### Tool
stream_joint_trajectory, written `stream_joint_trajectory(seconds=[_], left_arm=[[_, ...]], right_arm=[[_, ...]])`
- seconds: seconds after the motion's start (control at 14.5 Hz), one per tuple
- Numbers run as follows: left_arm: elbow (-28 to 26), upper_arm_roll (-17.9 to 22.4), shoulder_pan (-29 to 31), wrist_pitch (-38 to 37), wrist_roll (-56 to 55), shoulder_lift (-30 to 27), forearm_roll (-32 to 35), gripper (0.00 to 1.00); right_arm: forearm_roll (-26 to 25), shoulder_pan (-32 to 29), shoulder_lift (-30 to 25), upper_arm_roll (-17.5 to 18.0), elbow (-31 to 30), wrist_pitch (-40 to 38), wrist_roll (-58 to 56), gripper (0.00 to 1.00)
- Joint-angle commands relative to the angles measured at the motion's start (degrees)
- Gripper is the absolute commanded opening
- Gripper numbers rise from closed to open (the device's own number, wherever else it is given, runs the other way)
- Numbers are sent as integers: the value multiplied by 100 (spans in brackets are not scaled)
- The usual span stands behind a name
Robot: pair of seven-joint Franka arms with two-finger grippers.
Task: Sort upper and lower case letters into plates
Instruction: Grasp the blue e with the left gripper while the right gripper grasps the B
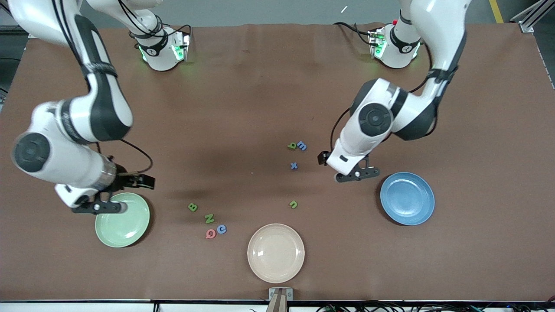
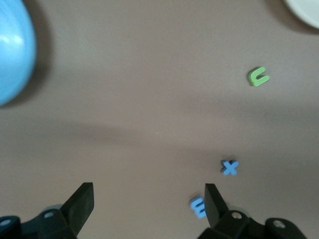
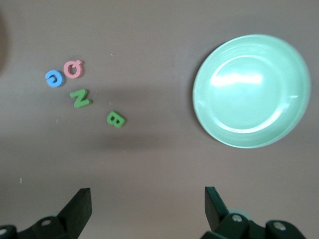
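Left gripper (image 2: 149, 199), jaws spread, is held over the surface (image 1: 243, 108) beside x (image 2: 230, 167) — right gripper (image 3: 148, 201), jaws spread, over the green plate's (image 3: 249, 134) rim.

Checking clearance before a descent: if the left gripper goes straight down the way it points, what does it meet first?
Probably bare table. The left gripper is open and points down at brown cloth, with the blue m beside one finger and the blue x close by; depth is unclear.
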Motion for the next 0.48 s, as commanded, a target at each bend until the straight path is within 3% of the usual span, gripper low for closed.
stream_joint_trajectory(seconds=[0.0, 0.41], left_arm=[[-326, 31, -297, 889, -1084, 338, 151, 95], [-703, 31, -921, 1857, -3318, 823, 618, 80]], right_arm=[[87, 220, 638, -31, 125, 575, 625, 100], [131, 414, 1500, -31, 99, 1903, 952, 100]])
